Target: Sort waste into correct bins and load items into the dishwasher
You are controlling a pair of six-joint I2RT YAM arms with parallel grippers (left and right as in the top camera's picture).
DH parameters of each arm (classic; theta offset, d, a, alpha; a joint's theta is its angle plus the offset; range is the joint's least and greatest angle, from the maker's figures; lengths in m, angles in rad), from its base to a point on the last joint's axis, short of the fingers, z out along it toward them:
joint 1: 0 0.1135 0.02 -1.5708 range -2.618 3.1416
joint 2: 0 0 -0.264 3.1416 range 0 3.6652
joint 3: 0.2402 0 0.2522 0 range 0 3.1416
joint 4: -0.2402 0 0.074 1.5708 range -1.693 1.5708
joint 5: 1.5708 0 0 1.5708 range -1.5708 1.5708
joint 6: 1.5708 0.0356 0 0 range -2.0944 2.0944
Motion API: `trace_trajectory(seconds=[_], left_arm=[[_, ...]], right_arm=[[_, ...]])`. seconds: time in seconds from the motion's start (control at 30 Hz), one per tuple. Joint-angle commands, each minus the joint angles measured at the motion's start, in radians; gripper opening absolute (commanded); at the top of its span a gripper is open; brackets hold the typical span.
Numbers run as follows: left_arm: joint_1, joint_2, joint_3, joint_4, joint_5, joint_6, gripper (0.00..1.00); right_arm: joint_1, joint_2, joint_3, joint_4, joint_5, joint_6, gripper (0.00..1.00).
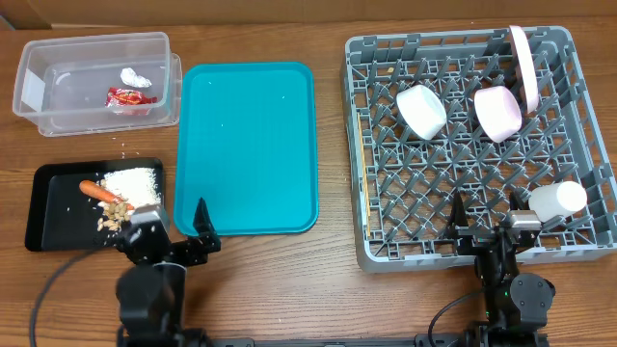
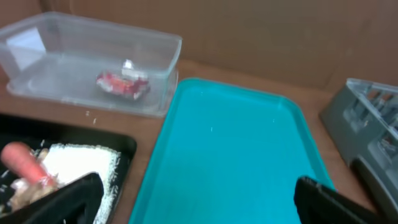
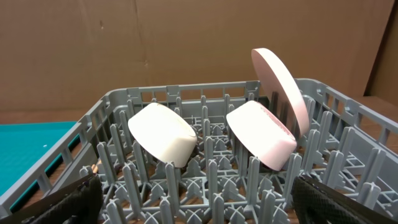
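Note:
The clear tub (image 1: 39,58) at the back left holds a red wrapper (image 1: 128,96) and a crumpled white wrapper (image 1: 132,76). In the black tray (image 1: 53,217) lie a carrot (image 1: 96,190), rice (image 1: 131,180) and peanuts (image 1: 114,214). A white bowl, a pink bowl, a plate (image 1: 524,67) on edge and a cup (image 1: 559,200) are in the grey dish rack (image 1: 359,145). My left gripper (image 1: 174,220) is open between the black tray and the teal tray, holding nothing. Over the rack's front edge, my right gripper (image 1: 492,224) is open and empty.
A teal serving tray (image 1: 251,145) lies bare between the bins and the rack; the left wrist view shows it (image 2: 230,155) straight ahead. The right wrist view looks over upright pegs toward the bowls (image 3: 161,134) and the plate (image 3: 280,87). Brown cardboard walls stand behind.

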Motion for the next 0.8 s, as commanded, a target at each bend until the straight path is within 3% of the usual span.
trace_trajectory(seconds=[0.0,0.17,0.3,0.43,0.77], left_arm=[[-0.007,-0.105,-0.124,0.16,-0.013,0.032,1.0],[-0.007,-0.174,-0.278,0.483,-0.016,0.169,1.0],[-0.007,-0.174,-0.276,0.444,-0.024,0.204,1.0],[-0.007,-0.174,-0.275,0.248,-0.017,0.082,1.0],[-0.007,-0.172,-0.275,0.254,0.032,0.08,1.0]], right_arm=[[-0.003,-0.01,-0.011,0.008,0.002,-0.003,1.0],[-0.003,-0.01,-0.011,0.008,0.002,-0.003,1.0],[-0.003,-0.01,-0.011,0.008,0.002,-0.003,1.0],[-0.003,-0.01,-0.011,0.008,0.002,-0.003,1.0],[-0.003,-0.01,-0.011,0.008,0.002,-0.003,1.0]])
